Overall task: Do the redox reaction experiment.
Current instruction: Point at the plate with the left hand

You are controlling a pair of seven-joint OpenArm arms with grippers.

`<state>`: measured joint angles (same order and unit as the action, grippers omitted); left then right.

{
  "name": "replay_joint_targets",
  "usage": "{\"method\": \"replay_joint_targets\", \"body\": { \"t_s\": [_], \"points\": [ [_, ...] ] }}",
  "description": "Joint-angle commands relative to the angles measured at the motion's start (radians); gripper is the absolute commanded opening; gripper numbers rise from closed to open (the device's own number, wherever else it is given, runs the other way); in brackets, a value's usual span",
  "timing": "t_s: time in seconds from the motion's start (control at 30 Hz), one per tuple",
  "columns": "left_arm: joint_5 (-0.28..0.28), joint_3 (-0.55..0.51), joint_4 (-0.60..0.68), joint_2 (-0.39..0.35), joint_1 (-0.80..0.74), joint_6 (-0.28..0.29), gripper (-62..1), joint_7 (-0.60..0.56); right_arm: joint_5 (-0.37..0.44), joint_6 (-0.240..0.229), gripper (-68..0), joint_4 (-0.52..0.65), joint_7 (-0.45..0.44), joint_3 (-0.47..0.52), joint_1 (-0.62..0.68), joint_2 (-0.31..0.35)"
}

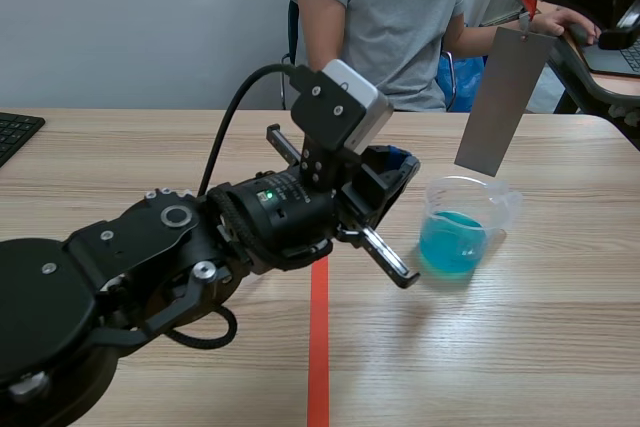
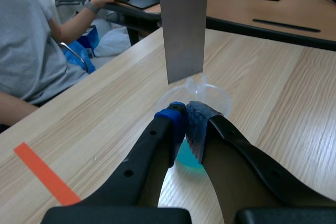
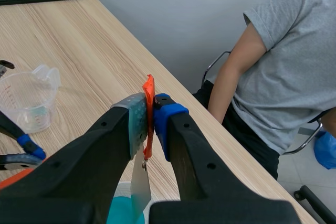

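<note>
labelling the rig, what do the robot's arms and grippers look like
Black left arm: rounded joints, silver screws, thick black cable, green light, white-grey camera box. Both the left gripper and right gripper: thick black fingers, blue and grey-green dotted pads.

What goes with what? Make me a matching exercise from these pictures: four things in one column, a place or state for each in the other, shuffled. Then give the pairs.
Things:
1. metal strip
2. measuring cup
3. left gripper
4. keyboard

Places and states:
A. holds blue liquid
B. lies on the table, far from the cup
C. hangs over the cup from the orange-red tag pinched in the right gripper
D. shut on nothing, close beside the cup

Pairs: 1-C, 2-A, 3-D, 4-B.
</note>
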<state>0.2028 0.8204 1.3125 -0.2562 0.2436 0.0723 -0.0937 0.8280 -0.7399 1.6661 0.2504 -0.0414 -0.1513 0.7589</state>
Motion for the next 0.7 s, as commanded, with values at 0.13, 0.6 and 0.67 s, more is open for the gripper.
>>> {"method": "replay_joint_targets", "body": {
  "t_s": [0.13, 0.6, 0.67],
  "points": [
    [0.005, -0.001, -0.075, 0.092, 0.058, -0.002, -57.7, -0.01, 0.014, -0.006, -66.4, 0.012, -0.023, 0.001, -0.017, 0.011],
    [-0.038, -0.001, -0.312, 0.243, 0.143, -0.002, -57.7, -0.079, 0.014, -0.006, -66.4, 0.012, -0.017, -0.005, -0.015, -0.006],
    [-0.047, 0.0, -0.319, 0.242, 0.145, -0.002, -57.7, -0.1, 0.014, -0.006, -66.4, 0.012, -0.018, -0.006, -0.015, -0.006]
  ]
}}
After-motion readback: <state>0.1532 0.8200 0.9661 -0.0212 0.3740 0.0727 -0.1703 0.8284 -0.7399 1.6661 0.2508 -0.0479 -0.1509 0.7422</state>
